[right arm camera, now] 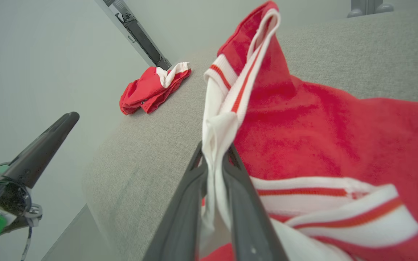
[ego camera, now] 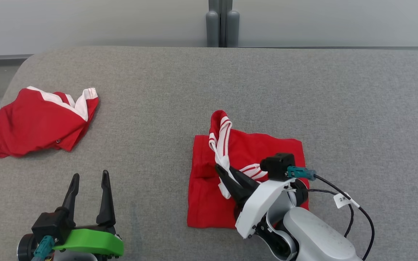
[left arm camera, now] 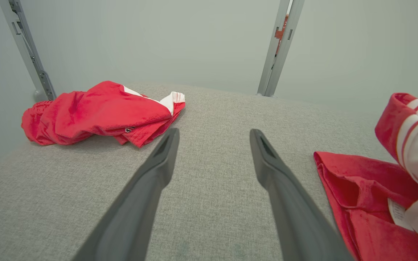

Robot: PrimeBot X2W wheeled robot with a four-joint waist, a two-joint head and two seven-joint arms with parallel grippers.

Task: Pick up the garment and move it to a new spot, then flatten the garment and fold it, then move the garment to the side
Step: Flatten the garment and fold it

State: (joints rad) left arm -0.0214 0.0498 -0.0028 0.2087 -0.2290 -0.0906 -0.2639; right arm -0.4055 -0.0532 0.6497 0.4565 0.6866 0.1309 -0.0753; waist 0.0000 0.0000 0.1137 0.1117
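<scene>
The garment [ego camera: 247, 154] is a red top with white striped trim, lying partly folded on the grey padded surface [ego camera: 230, 79] right of centre. My right gripper [ego camera: 219, 168] sits over its left half, shut on a strip of the white trim [right arm camera: 216, 130], which runs up between the two fingers and lifts a red fold [right arm camera: 252, 32] off the cloth. The garment's near edge [left arm camera: 343, 188] lies to the right of my left gripper [left arm camera: 214, 132]. That left gripper [ego camera: 90, 174] stands open at the lower left, over bare surface, with nothing between its fingers.
A second red and white garment [ego camera: 31, 123] lies crumpled at the far left edge of the surface, also seen as a heap [left arm camera: 96, 112] ahead of the left fingers. A grey post [ego camera: 221, 21] stands behind the surface's far edge. Cables [ego camera: 354, 210] trail from my right wrist.
</scene>
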